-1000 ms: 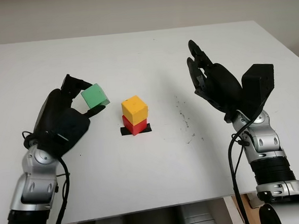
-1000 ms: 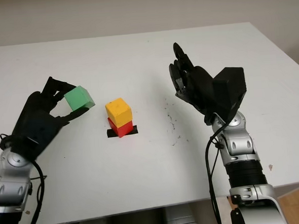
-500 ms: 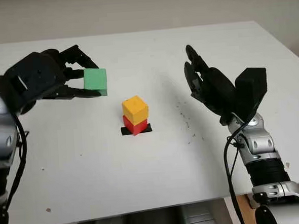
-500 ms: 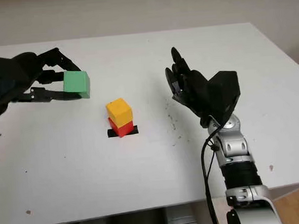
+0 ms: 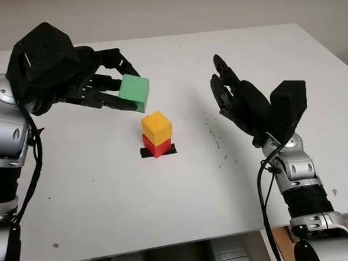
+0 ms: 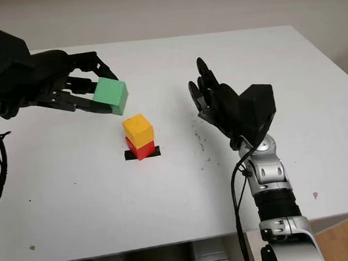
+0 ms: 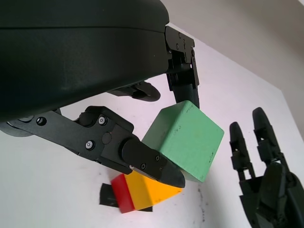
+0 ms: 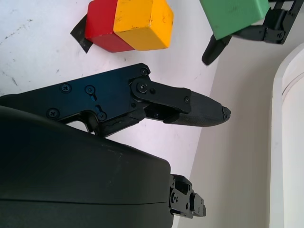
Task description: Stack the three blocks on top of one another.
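On the white table (image 5: 185, 212), near its middle: a yellow block (image 5: 156, 127) stacked on a red block (image 5: 157, 148), the pair standing on a small patch of black tape (image 5: 170, 149).

Held in the air by the left hand (image 5: 85, 82): a green block (image 5: 134, 93), pinched between the black fingers (image 7: 142, 159), tilted, at about 11 o'clock from the yellow block and higher than it, not touching it. Not directly over the stack; a little off to that side.

At about 3 o'clock from the stack, well apart from it: the right hand (image 5: 243, 105), raised above the table, open, holding nothing.

From the left wrist view: the underside of the green block with one finger pressed against its lower edge and another at its far side, the stack below it. From the right wrist view: the side faces of the red and yellow blocks, with small dark marks on the yellow one.
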Motion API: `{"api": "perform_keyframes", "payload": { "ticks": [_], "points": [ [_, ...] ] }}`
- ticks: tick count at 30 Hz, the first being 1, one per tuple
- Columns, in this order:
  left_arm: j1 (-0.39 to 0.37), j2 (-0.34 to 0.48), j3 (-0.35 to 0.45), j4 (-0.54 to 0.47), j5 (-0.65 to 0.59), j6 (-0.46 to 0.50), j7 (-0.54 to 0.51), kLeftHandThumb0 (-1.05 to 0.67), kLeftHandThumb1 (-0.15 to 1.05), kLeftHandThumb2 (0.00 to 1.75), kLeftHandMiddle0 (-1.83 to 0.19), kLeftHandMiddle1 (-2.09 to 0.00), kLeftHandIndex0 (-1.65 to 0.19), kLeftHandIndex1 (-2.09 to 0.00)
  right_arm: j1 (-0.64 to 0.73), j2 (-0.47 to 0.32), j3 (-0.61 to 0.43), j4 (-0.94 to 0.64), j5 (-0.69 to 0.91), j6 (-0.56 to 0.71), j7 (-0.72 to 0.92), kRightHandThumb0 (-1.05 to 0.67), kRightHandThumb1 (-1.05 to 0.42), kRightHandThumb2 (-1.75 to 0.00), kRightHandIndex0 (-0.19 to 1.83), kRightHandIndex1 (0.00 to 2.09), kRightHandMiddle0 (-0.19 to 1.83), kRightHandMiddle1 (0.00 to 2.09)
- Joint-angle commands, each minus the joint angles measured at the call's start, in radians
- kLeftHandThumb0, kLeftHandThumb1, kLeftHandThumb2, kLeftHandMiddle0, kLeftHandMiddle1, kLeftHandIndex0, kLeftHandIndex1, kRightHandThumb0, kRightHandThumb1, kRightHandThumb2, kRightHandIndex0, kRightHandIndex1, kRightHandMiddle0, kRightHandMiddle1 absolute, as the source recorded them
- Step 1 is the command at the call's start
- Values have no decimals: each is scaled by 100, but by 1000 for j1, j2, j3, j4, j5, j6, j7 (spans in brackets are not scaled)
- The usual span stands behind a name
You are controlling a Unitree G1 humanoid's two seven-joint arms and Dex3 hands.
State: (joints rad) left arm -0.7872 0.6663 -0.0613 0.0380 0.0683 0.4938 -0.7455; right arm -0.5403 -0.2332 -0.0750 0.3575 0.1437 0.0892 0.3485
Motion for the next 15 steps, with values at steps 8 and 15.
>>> {"api": "perform_keyframes", "payload": {
  "ticks": [8,15],
  "points": [
    [36,-66,9,45,-39,-163,66,-43,98,5,-33,-3,-43,-161,-6,-3,-4,-4,-1,-7,-3,-72,-105,-59,-19,0,-19,0],
    [71,-92,-7,38,-30,-159,90,-42,99,6,-29,-2,-44,-163,-2,-2,-6,-14,5,5,-4,-69,-105,-60,-19,0,-19,0]
  ]
}}
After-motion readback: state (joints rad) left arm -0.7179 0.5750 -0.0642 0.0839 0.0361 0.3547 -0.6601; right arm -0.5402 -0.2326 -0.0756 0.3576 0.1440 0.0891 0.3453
